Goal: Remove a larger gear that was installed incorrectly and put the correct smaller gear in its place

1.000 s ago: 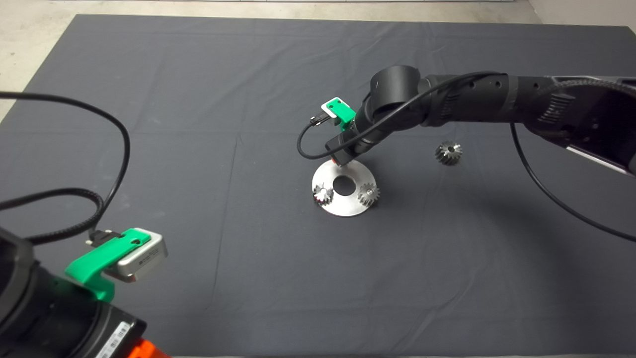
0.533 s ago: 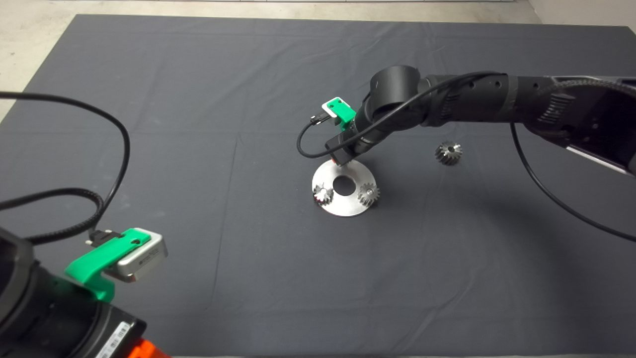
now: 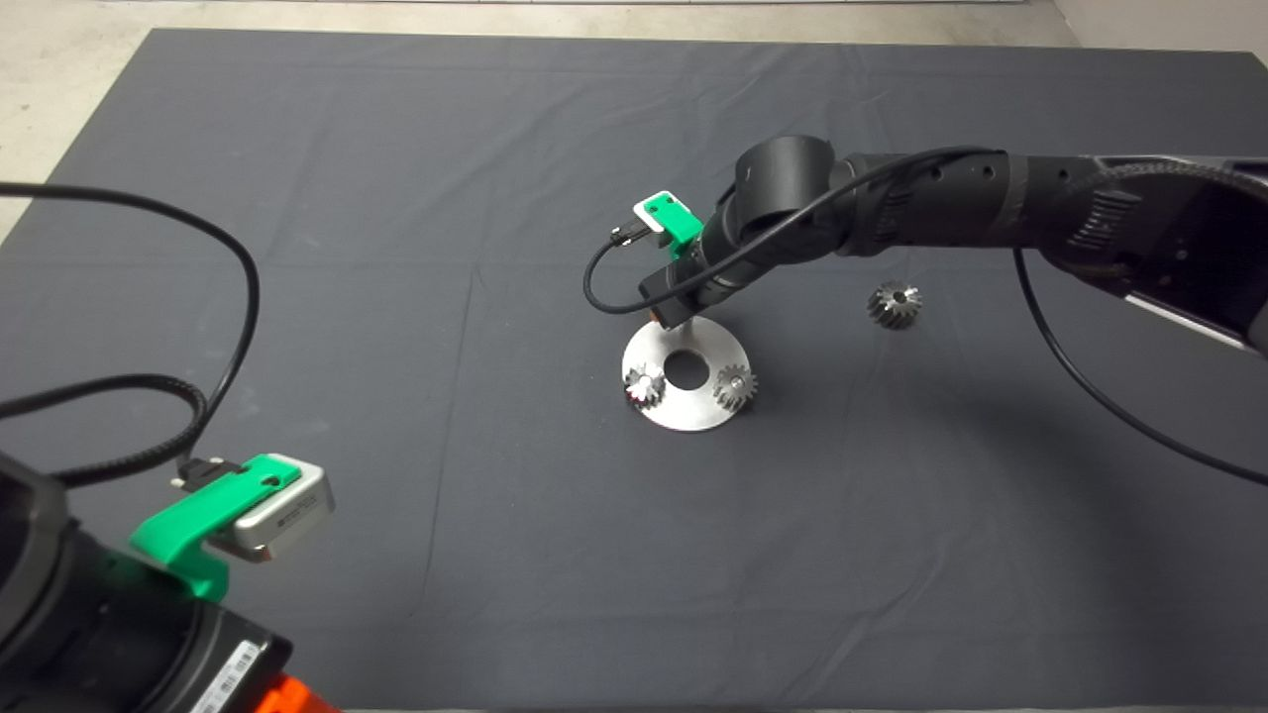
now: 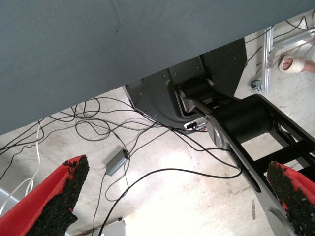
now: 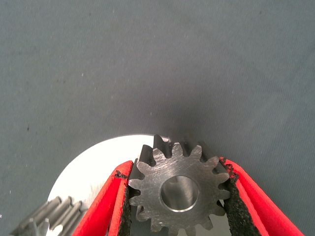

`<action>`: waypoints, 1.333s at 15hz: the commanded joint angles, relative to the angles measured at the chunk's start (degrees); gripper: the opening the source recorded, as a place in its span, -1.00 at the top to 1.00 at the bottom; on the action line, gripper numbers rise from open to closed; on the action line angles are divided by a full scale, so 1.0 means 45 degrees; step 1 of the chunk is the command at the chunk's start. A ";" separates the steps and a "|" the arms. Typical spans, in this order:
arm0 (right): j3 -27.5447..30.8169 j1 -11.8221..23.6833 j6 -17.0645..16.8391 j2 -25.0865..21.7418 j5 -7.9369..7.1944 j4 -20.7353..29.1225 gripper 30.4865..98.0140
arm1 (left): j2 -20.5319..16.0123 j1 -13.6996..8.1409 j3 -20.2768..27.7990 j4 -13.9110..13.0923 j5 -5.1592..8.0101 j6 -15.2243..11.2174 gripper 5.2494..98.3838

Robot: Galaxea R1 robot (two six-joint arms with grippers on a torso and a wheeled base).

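Idle left claw (image 4: 182, 189) hangs off the near left corner of the desk, fingers spread and holding nothing, its camera seeing mostly the desk's edge, cables and floor.

Farther in, at the middle of the dark mat (image 3: 396, 297), lies a round steel plate (image 3: 684, 411) with a central hole. Two small silver gears (image 3: 644, 384) stand on its near half, one on each side of the hole.

At the plate's far rim the right claw (image 5: 179, 196), reaching in from the right, is clenched on the smaller gear (image 5: 147, 182). Its pads (image 5: 123, 196) press the short dull teeth from both sides. The gear is held flat, its bore axis upright and pointing down at the plate. Bright metal shows through the bore, though no pin can be made out.

Farthest back and well off to the right, the larger gear (image 3: 895, 304) rests alone on the mat, apart from the plate, so the removal looks done.

What remains appears to be the seating. The vacant place seems to lie directly under the claw, at the far rim opposite the two small gears, so the move would be straight down along the bore axis. The teeth may need to mesh with their neighbours as the gear goes on. The right arm is the only one within reach.
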 commanded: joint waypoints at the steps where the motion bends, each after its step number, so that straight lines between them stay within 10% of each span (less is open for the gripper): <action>1: 0.0618 0.0305 0.0080 -0.0298 -0.0063 -0.0436 0.68 | 0.0000 -0.0046 0.0112 0.0060 -0.0013 -0.0018 -0.88; 20: 0.0540 0.0246 0.0080 -0.0321 -0.0106 -0.0671 0.69 | 0.0000 0.0305 0.0112 0.0060 -0.0071 -0.0018 -0.88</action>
